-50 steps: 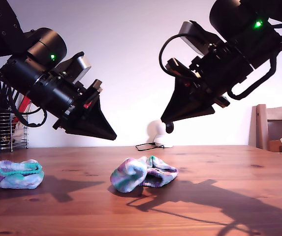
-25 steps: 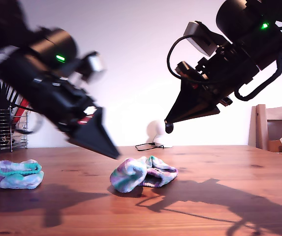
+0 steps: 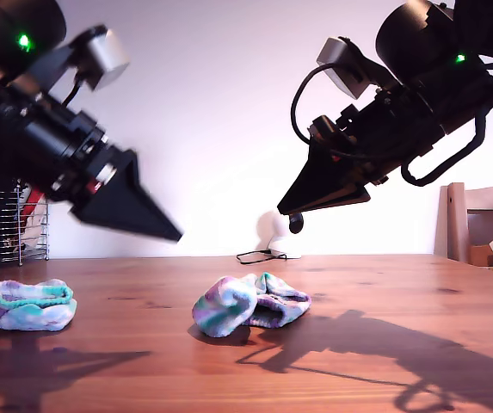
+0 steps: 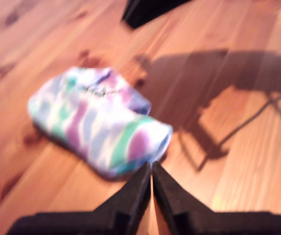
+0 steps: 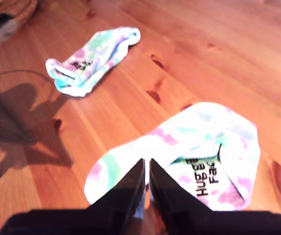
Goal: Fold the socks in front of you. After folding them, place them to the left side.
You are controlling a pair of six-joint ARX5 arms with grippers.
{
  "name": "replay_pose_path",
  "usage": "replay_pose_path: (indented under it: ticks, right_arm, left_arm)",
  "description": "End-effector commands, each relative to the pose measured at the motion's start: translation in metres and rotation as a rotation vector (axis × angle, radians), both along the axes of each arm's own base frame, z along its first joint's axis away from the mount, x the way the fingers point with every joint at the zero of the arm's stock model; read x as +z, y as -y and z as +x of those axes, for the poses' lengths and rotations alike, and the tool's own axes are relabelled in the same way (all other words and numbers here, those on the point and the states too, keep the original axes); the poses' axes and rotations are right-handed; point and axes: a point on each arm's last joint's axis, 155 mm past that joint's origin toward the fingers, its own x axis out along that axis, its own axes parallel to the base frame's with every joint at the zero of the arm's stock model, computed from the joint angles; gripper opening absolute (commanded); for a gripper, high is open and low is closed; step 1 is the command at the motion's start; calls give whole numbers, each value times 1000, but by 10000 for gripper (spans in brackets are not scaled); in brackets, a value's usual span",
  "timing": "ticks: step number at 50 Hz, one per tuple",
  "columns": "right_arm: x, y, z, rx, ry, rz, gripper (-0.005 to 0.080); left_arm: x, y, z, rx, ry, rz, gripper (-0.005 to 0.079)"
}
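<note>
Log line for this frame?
my first pincer shut, aloft | my second pincer shut, aloft | first sock exterior view's left | second sock centre, untouched

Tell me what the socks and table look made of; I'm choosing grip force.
The socks look like soft knit fabric, matte: they bunch into rounded folds, with printed black lettering. The table looks like pine wood with a light sheen: visible grain, dark knots, plank lines.

This looks like a home dining room. A knotty pine table (image 3: 384,292) stands against a plain white wall (image 3: 220,103). Beyond the table's far edge, a wire utensil rack (image 3: 12,225) and a wooden chair (image 3: 480,217) stand; a small white lamp-like object (image 3: 274,231) with a cable sits there too.
</note>
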Motion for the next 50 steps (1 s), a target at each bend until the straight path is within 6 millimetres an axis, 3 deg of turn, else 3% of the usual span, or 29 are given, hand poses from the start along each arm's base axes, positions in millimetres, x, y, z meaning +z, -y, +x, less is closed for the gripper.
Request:
replay_pose_path:
  ticks: [1, 11, 18, 21, 38, 50]
  right_arm:
    - [-7, 0, -5, 8, -27, 6, -13]
    - [-4, -4, -10, 38, -36, 28, -13]
    - [-3, -5, -9, 39, -29, 31, -13]
    - [-2, -5, -8, 38, -24, 33, -13]
    - [2, -8, -10, 59, -18, 53, -13]
    - [5, -12, -16, 89, -36, 80, -13]
  left_arm:
    - [5, 2, -1, -7, 8, -17, -19]
    - [11, 6, -1, -32, 31, -34, 29]
    - [11, 8, -3, -147, 177, 46, 349]
    - [9, 11, -4, -188, 225, 75, 415]
    - [-30, 18, 2, -245, 233, 142, 418]
    - [-44, 23, 15, -238, 274, 158, 414]
